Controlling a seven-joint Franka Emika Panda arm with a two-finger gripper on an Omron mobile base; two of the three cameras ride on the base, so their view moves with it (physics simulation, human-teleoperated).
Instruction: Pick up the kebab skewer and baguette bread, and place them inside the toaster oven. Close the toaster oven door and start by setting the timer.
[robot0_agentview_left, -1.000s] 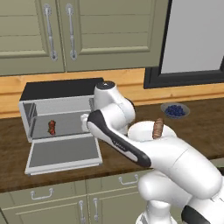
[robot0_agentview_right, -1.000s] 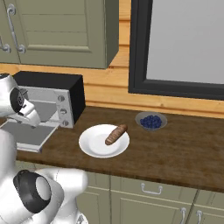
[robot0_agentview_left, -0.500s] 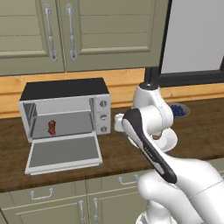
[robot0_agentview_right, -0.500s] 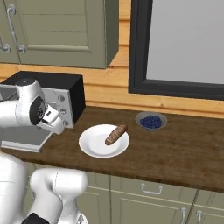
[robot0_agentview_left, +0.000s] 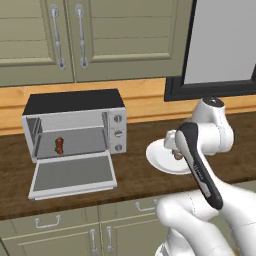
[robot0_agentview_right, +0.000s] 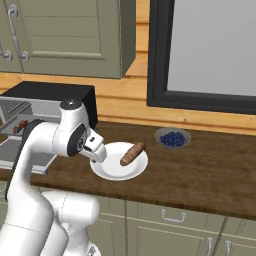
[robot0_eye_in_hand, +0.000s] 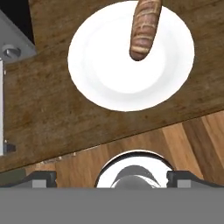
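You are looking at a wooden kitchen counter (robot0_agentview_right: 210, 170) with green cabinets above and below it. At the left stands the toaster oven (robot0_agentview_left: 75, 125), silver-grey with a black top and three round knobs on its right panel. The toaster oven door (robot0_agentview_left: 72, 175) is dropped fully open and lies flat toward you. Inside, on the oven floor near the left wall, sits the kebab skewer (robot0_agentview_left: 59, 145), a short stick of dark red chunks.

To the right of the oven, near the front of the counter, is a white plate (robot0_agentview_right: 107, 170). The baguette bread (robot0_agentview_right: 132, 153) lies on it, a small brown ridged loaf, resting at an angle toward the plate's far right rim. In the hand view the loaf (robot0_eye_in_hand: 145, 28) reaches from the plate's edge in toward its middle.

Further right and toward the wall is a small grey bowl (robot0_agentview_right: 172, 138) of blueberries, well apart from the plate.

Your gripper (robot0_agentview_right: 97, 149) hangs over the left part of the plate, above it and not touching the bread. Its jaws stand wide apart with nothing between them. In the hand view the two dark fingertips (robot0_eye_in_hand: 39, 178) sit at the bottom corners, with the plate (robot0_eye_in_hand: 105, 83) lying beyond them.
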